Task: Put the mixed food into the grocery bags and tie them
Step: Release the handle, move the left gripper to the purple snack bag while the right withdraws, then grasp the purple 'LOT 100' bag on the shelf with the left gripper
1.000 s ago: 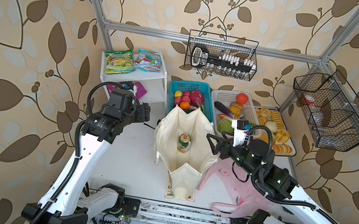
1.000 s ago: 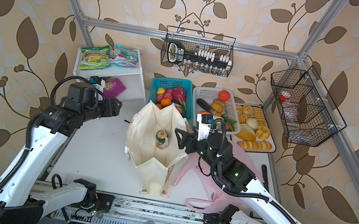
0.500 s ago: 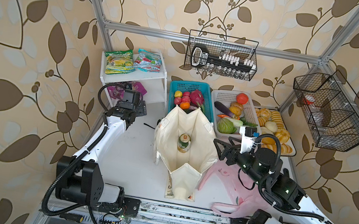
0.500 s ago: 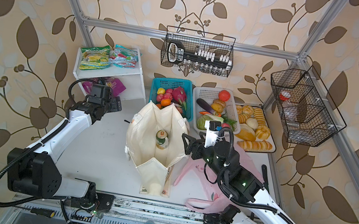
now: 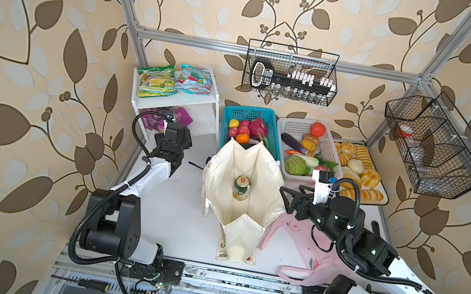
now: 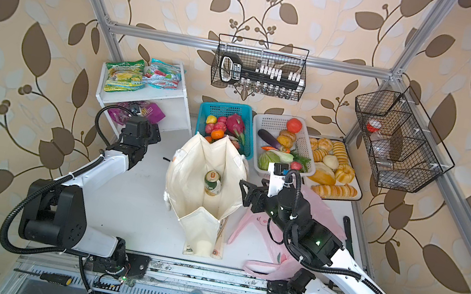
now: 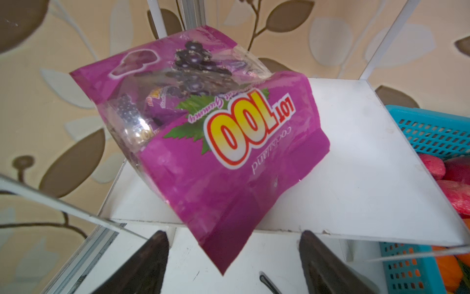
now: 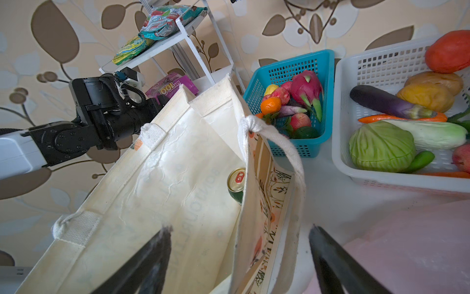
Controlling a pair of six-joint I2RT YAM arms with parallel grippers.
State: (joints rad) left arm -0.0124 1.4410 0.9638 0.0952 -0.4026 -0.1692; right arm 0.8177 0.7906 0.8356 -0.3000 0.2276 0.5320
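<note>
The purple snack pouch (image 7: 229,142) lies on the white rack's lower shelf (image 7: 356,165), one corner hanging over the edge. My left gripper (image 7: 234,236) is open just in front of that corner, not touching it. The cream tote (image 5: 259,171) stands open mid-table with the green-white can (image 5: 241,187) upright inside. My right gripper (image 8: 239,229) is open at the tote's right wall (image 8: 259,216), which shows between its fingers; it holds nothing. The pink plastic bag (image 5: 322,256) lies crumpled under the right arm. Toy fruit, including the dragon fruit (image 5: 258,127), fills the blue basket (image 5: 274,122). The teal-red packet (image 5: 197,80) lies on the rack's top.
A green-yellow packet (image 5: 156,81) lies beside the teal-red one. A white basket (image 5: 292,128) of vegetables and a tray (image 5: 381,198) of bread stand at the back right. Wire baskets (image 5: 292,73) hang on the back and right walls. The blue basket stands close to the rack's right side.
The left arm came down from high above the table and reached to the rack's lower shelf, up to the purple pouch. The right gripper drew back slightly to the right, still open.
</note>
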